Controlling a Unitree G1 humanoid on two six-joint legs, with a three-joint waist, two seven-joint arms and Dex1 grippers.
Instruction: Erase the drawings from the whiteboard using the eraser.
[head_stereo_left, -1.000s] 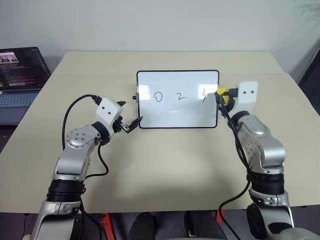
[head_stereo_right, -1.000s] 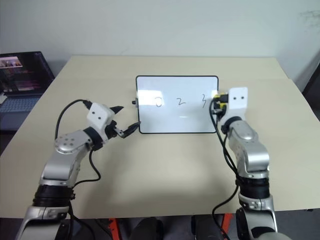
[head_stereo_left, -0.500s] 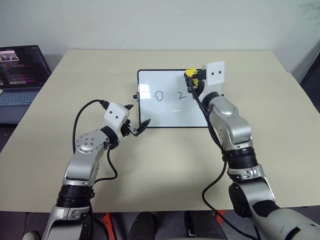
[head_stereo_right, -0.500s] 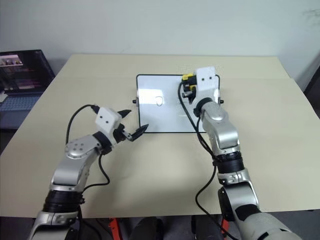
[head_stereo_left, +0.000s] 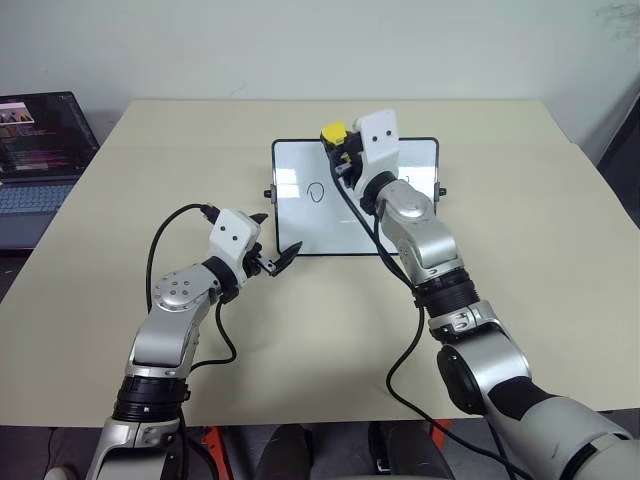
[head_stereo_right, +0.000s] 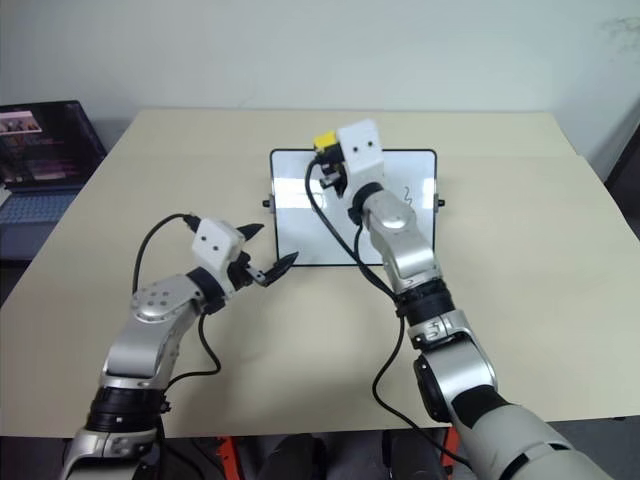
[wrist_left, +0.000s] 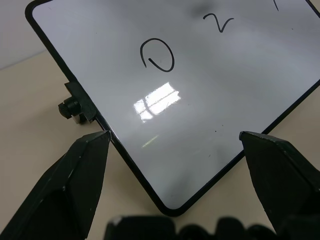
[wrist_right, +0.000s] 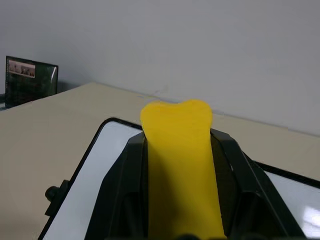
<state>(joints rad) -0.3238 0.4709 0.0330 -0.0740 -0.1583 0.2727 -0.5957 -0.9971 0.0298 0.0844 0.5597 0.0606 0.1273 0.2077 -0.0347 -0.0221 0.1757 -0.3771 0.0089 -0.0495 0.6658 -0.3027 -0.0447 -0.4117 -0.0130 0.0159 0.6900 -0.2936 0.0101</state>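
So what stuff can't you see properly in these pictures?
- The "2" on the whiteboard: in both eye views the right arm covers it; the left wrist view shows it.
- The third drawing: partly visible in the right eye view, cut off by the edge in the left wrist view.
- The eraser: its underside is hidden inside the right claw.
- The laptop: cut off by the picture edge, screen text too small.

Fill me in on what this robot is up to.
It is cleaning a whiteboard on a table. The right gripper is shut on the yellow eraser, held over the board's far edge. The left gripper is open at the near left corner. The "0" is unerased.
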